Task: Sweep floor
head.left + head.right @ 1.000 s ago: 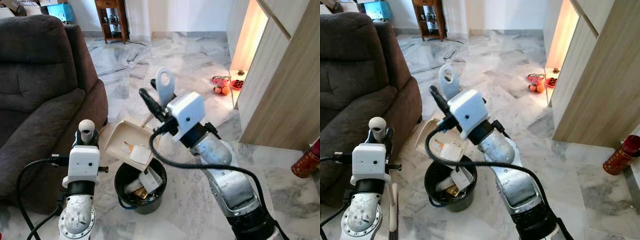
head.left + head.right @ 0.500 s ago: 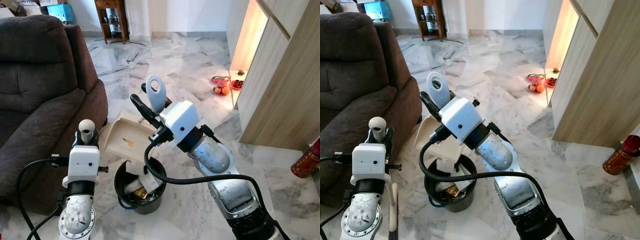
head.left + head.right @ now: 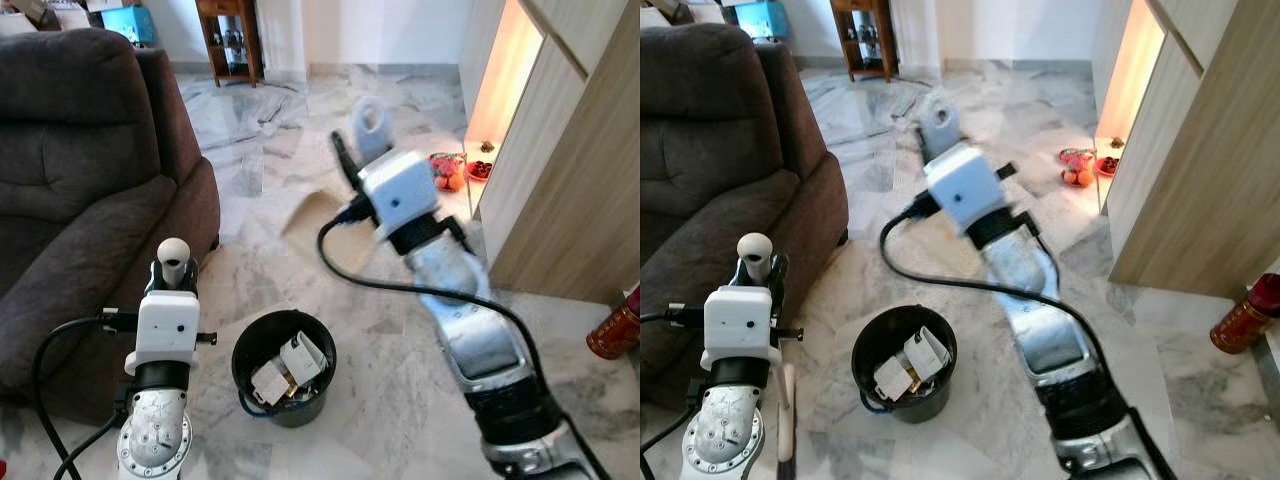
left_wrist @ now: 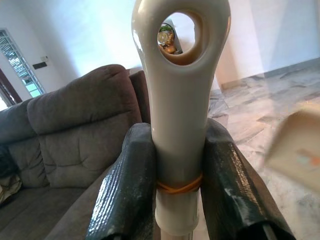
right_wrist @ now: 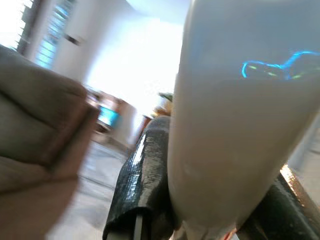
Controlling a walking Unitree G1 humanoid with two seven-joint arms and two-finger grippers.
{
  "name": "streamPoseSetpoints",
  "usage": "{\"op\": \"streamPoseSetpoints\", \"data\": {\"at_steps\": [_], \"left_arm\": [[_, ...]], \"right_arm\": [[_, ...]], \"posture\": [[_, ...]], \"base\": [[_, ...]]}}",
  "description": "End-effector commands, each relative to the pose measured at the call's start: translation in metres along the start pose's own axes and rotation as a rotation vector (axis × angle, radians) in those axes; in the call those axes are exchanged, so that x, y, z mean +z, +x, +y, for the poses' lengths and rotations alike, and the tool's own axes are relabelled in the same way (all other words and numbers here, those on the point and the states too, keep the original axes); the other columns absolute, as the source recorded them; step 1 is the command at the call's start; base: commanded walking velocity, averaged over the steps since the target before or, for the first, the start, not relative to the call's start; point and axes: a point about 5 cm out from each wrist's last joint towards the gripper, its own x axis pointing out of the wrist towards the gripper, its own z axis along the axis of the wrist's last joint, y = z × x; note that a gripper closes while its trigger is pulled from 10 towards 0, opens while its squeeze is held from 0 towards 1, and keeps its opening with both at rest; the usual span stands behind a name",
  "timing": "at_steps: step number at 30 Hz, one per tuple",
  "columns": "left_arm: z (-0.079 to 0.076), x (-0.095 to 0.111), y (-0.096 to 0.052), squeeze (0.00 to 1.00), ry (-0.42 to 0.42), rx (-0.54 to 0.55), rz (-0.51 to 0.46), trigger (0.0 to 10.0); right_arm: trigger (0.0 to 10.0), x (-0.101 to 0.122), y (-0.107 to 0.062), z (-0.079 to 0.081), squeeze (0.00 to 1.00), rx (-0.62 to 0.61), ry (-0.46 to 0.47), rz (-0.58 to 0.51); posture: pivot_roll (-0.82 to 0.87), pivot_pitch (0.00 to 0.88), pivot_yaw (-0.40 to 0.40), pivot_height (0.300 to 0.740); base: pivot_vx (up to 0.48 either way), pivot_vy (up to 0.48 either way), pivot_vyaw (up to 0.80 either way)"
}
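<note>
My left gripper (image 3: 171,279) stands low at the left, shut on the upright cream brush handle (image 3: 173,254). In the left wrist view its black fingers (image 4: 127,175) clamp that handle (image 4: 179,100), which has a hole at its tip and a rubber band lower down. My right gripper (image 3: 352,160) is raised over the middle of the floor, shut on the pale dustpan handle (image 3: 368,118), blurred by motion. The tan dustpan (image 3: 308,214) hangs as a blur beyond the black bin (image 3: 283,366). The bin holds crumpled paper and small boxes (image 3: 300,358). In the right wrist view, fingers (image 5: 142,170) press the white handle (image 5: 235,115).
A dark brown sofa (image 3: 80,190) fills the left side. A wooden cabinet (image 3: 575,170) runs along the right, with a plate of fruit (image 3: 447,172) at its foot and a red bottle (image 3: 612,330) nearer me. A wooden stand (image 3: 226,40) is at the back. Marble floor lies between.
My right arm has swung the dustpan away from over the bin, to just beyond it. The paper that lay on the pan is now in the bin. The left arm is still.
</note>
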Motion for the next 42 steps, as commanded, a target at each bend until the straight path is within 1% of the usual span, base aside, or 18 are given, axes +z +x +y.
{"op": "streamPoseSetpoints", "data": {"at_steps": [1,4,6,7,9,10,13,14,17,18,21,24,25,26,29,35,38,42], "left_arm": [[0.003,0.006,0.001,0.00,0.022,0.004,-0.039,10.0],[0.002,0.006,0.001,0.00,0.022,0.001,-0.038,10.0],[0.003,0.006,0.001,0.00,0.021,0.001,-0.037,10.0],[0.003,0.005,0.000,0.00,0.022,-0.001,-0.034,10.0],[0.004,0.005,0.000,0.00,0.022,-0.002,-0.033,10.0],[0.004,0.004,-0.001,0.00,0.024,-0.007,-0.029,10.0],[0.004,0.003,-0.001,0.00,0.023,-0.017,-0.025,10.0],[0.003,0.003,-0.002,0.00,0.020,-0.029,-0.021,10.0],[0.001,0.002,-0.002,0.00,0.015,-0.045,-0.017,10.0],[0.001,0.002,-0.002,0.00,0.015,-0.045,-0.017,10.0],[-0.001,0.001,-0.004,0.00,0.011,-0.065,-0.010,10.0],[-0.001,0.001,-0.005,0.00,0.010,-0.069,-0.006,10.0],[0.000,-0.001,-0.007,0.00,0.012,-0.071,0.004,10.0],[0.000,-0.003,-0.009,0.00,0.012,-0.071,0.011,10.0],[0.002,-0.006,-0.012,0.00,0.012,-0.064,0.027,10.0],[0.004,-0.009,-0.016,0.00,0.013,-0.059,0.045,10.0],[0.008,-0.010,-0.018,0.00,0.019,-0.054,0.052,10.0],[0.009,-0.011,-0.019,0.00,0.021,-0.051,0.054,10.0]], "right_arm": [[10.0,-0.005,0.002,-0.007,0.00,-0.045,-0.001,0.013],[10.0,-0.021,-0.003,-0.011,0.00,-0.067,0.034,0.079],[10.0,-0.029,-0.006,-0.012,0.00,-0.072,0.024,0.103],[10.0,-0.038,-0.010,-0.015,0.00,-0.080,0.007,0.133],[10.0,-0.041,-0.012,-0.016,0.00,-0.084,0.001,0.146],[10.0,-0.051,-0.017,-0.020,0.00,-0.091,-0.005,0.179],[10.0,-0.065,-0.023,-0.022,0.00,-0.102,0.008,0.233],[10.0,-0.074,-0.029,-0.024,0.00,-0.114,0.018,0.278],[10.0,-0.087,-0.040,-0.028,0.00,-0.142,0.043,0.334],[10.0,-0.087,-0.040,-0.028,0.00,-0.142,0.043,0.334],[10.0,-0.109,-0.058,-0.032,0.00,-0.152,0.044,0.415],[10.0,-0.116,-0.065,-0.033,0.00,-0.165,0.089,0.439],[10.0,-0.118,-0.069,-0.034,0.00,-0.191,0.178,0.448],[10.0,-0.118,-0.071,-0.034,0.00,-0.196,0.211,0.441],[10.0,-0.116,-0.076,-0.033,0.00,-0.191,0.244,0.418],[10.0,-0.118,-0.083,-0.034,0.00,-0.184,0.251,0.411],[10.0,-0.120,-0.092,-0.040,0.00,-0.225,0.291,0.427],[10.0,-0.117,-0.098,-0.037,0.00,-0.206,0.306,0.420]], "posture": [[-0.19,0.062,0.083,0.740],[-0.18,0.062,0.085,0.740],[-0.18,0.061,0.087,0.740],[-0.18,0.061,0.089,0.740],[-0.18,0.061,0.089,0.740],[-0.18,0.061,0.090,0.740],[-0.18,0.058,0.095,0.740],[-0.18,0.058,0.097,0.740],[-0.18,0.058,0.101,0.740],[-0.18,0.058,0.101,0.740],[-0.18,0.054,0.105,0.740],[-0.18,0.054,0.105,0.740],[-0.18,0.054,0.105,0.740],[-0.18,0.053,0.105,0.740],[-0.18,0.054,0.106,0.740],[-0.18,0.050,0.106,0.740],[-0.18,0.046,0.105,0.740],[-0.18,0.040,0.109,0.740]], "base": [[0.000,0.000,0.00],[0.000,0.000,0.00],[0.000,0.000,0.00],[0.000,0.000,0.00],[0.000,0.000,0.00],[0.000,0.000,0.00],[0.000,0.000,0.00],[0.000,0.000,0.00],[0.000,0.000,0.00],[0.000,0.000,0.00],[0.000,0.000,0.00],[0.000,0.000,0.00],[0.000,0.000,0.00],[0.000,0.000,0.00],[0.000,0.000,0.00],[0.000,0.000,0.00],[0.000,0.000,0.00],[0.000,0.000,0.00]]}}
